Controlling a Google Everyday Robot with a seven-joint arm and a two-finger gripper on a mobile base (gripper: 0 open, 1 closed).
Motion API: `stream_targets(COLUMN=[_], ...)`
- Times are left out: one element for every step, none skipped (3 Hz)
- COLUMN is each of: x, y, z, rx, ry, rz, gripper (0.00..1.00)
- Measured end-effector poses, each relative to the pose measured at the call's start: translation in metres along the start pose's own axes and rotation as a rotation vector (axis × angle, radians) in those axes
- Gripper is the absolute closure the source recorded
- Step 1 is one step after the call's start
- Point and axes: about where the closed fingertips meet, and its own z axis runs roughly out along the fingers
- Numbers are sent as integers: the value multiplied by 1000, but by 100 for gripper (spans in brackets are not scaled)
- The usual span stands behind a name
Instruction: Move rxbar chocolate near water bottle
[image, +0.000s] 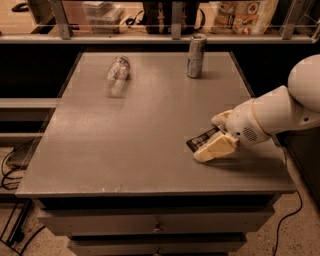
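The rxbar chocolate (198, 141) is a flat black wrapper lying on the grey table (150, 130) near its right front part. My gripper (210, 142) is right at the bar, low over the table, and its cream-coloured end covers the bar's right part. The white arm reaches in from the right edge. The water bottle (117, 75) is clear and crinkled and lies on its side at the back left of the table, far from the bar and the gripper.
A tall silver can (196, 55) stands upright at the back middle-right of the table. A shelf rail with bags and boxes (240, 15) runs behind the table. Drawers sit below the front edge (155, 192). Cables lie on the floor at left.
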Motion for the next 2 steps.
stream_targets(x=[-4, -4], y=[0, 0], z=[-5, -6], rx=[0, 1], ry=[0, 0], rz=[0, 0], gripper=[81, 100])
